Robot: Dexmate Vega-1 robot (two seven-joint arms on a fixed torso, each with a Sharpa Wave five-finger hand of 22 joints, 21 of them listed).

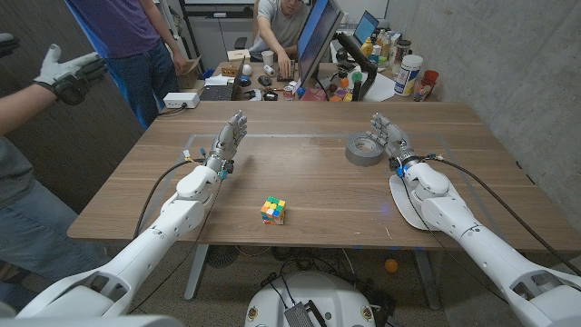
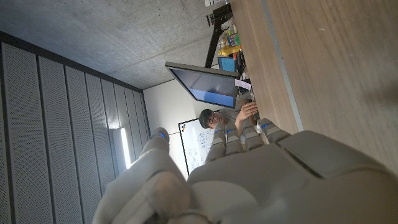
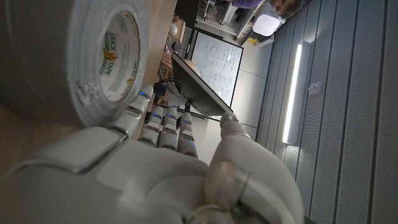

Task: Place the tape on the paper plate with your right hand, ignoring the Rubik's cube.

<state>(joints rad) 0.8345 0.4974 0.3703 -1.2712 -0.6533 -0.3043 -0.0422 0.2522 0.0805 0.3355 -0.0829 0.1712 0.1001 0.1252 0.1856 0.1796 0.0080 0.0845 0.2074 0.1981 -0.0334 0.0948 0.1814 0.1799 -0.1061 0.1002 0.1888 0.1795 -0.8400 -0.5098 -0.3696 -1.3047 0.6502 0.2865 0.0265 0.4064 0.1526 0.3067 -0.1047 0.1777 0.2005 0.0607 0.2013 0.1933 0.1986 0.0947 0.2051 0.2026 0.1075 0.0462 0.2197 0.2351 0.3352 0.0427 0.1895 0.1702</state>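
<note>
A grey roll of duct tape (image 1: 363,149) lies flat on the wooden table at the right. My right hand (image 1: 390,141) stands just beside its right edge, fingers straight and apart, holding nothing; whether it touches the roll I cannot tell. In the right wrist view the tape (image 3: 93,56) looms close in front of my fingers (image 3: 163,121). The white paper plate (image 1: 400,202) lies nearer the front edge, partly under my right forearm. The Rubik's cube (image 1: 273,211) sits at the front middle. My left hand (image 1: 227,143) stands upright and open at centre left, also seen as my left hand (image 2: 249,180).
Bottles, cans, a monitor (image 1: 318,41) and small items crowd the table's far edge. People stand behind the table, and a person's gloved hand (image 1: 71,73) is raised at the far left. Bare wood (image 1: 300,163) lies between my two hands.
</note>
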